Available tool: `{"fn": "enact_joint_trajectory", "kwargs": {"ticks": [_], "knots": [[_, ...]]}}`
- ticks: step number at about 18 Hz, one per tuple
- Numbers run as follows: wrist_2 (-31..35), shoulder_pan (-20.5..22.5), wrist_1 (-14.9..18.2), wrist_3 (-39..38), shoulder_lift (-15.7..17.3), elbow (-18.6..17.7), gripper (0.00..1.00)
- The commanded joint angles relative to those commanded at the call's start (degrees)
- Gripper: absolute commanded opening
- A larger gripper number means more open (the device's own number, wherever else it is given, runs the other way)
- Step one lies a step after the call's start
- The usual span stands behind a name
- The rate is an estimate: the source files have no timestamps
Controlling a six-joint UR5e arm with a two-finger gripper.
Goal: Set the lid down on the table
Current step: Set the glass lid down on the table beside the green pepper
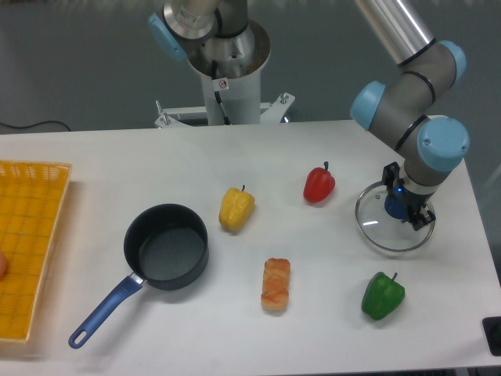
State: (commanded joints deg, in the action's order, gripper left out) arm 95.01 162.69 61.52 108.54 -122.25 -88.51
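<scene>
The lid (377,229), a clear glass disc with a thin metal rim and a blue centre knob (395,206), is at the right side of the white table (117,164), low on or just above the surface. My gripper (405,205) reaches down over it from above, its two dark fingers closed around the blue knob. The dark saucepan (166,247) with a blue handle stands uncovered at the left centre, far from the lid.
A red pepper (318,185) lies just left of the lid and a green pepper (383,295) in front of it. A yellow pepper (236,208) and a bread-like piece (275,285) lie mid-table. A yellow-orange mesh tray (27,243) sits at the left edge.
</scene>
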Motion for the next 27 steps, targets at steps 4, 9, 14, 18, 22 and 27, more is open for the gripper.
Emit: {"fn": "enact_joint_trajectory", "kwargs": {"ticks": [4,9,14,18,22,27], "knots": [[0.0,0.0,0.09,0.0,-0.44,0.09,0.48],[-0.26,0.0,0.09,-0.09,-0.79,0.09,0.48],[-0.44,0.0,-0.7,-0.09,-1.23,0.18,0.48],[-0.88,0.0,-0.7,-0.09,-1.32,0.18,0.48],[-2.64,0.09,-0.7,-0.09,-1.32,0.18,0.48],[-2.64,0.0,-0.7,-0.26,-1.32,0.18,0.48]]}}
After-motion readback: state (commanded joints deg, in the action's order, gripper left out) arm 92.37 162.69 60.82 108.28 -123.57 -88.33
